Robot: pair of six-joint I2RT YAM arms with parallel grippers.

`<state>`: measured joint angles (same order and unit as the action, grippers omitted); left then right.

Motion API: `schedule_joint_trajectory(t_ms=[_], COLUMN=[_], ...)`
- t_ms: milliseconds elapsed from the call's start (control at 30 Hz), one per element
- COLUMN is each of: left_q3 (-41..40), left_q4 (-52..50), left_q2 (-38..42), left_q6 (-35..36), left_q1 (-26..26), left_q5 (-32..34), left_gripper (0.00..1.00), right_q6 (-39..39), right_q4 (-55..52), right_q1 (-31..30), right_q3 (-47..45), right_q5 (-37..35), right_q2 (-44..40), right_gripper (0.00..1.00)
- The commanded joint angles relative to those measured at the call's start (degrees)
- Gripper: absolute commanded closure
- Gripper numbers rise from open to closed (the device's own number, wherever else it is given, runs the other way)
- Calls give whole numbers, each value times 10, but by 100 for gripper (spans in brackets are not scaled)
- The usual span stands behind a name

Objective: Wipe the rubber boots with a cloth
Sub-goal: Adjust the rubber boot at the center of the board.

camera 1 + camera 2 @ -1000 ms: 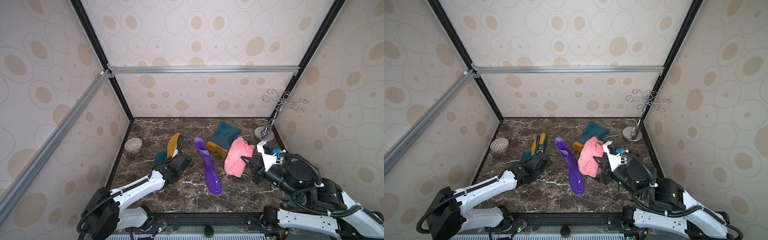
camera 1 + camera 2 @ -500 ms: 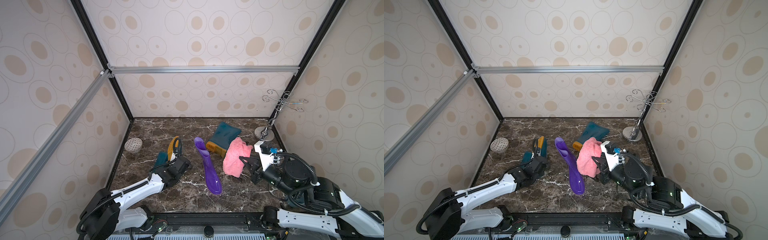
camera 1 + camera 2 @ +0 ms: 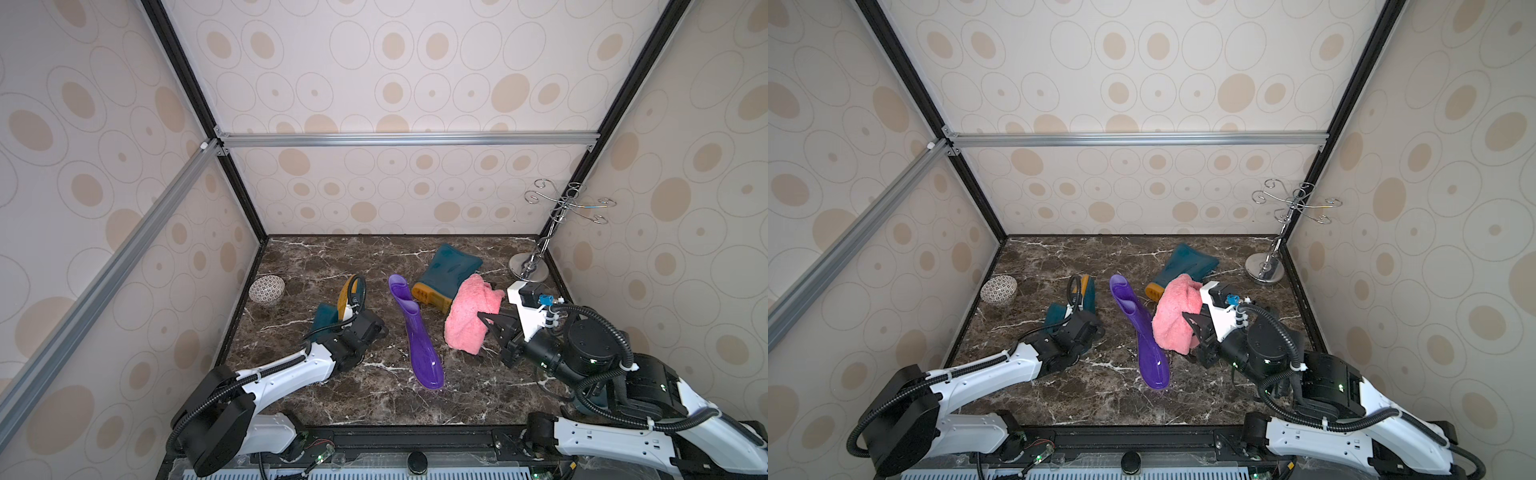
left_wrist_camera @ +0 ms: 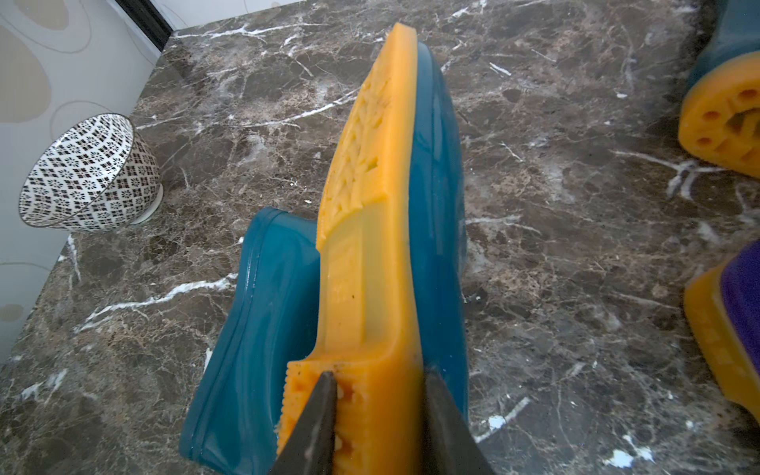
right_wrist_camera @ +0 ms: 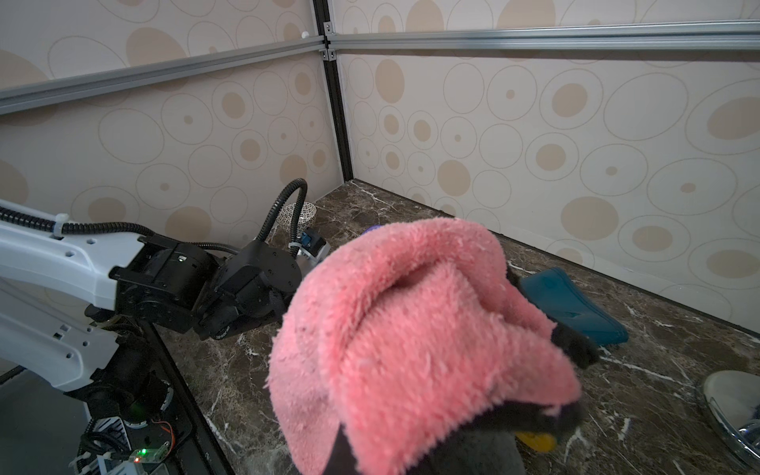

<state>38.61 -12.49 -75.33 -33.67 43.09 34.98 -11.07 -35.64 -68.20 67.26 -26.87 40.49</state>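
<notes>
Three rubber boots (image 3: 1148, 345) on tabletop (image 3: 374, 403): near teal boot (image 3: 326, 316), heel pinched by left gripper (image 4: 374, 382); purple boot (image 3: 417, 345), lying free; far teal boot (image 3: 451, 264), rear. One pink cloth (image 3: 467, 320), bunched, clenched in right gripper (image 3: 492, 322) beside purple boot. Wiping apparently pending.

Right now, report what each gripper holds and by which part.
The left gripper pinches a teal boot at the heel of its sole. The right gripper is shut on the pink cloth, at a bunched fold near its dark edge.
</notes>
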Motion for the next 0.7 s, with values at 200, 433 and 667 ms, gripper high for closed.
schedule_joint_trajectory(t_ms=[200,433,667], left_q3=[-26,-15,0], left_q4=[-7,-23,-44], left_q2=[-19,1,21], left_q6=[-39,-34,-29], left_q1=[-16,-16,-17], left_q5=[-38,-37,-26], left_gripper=[70,43,21], right_q6=[4,1,-2], right_q4=[5,8,6], right_q1=[-2,-2,-2], right_q3=[12,13,16], right_q5=[-7,0,2], right_q2=[-7,-1,-1], right_gripper=[100,100,100])
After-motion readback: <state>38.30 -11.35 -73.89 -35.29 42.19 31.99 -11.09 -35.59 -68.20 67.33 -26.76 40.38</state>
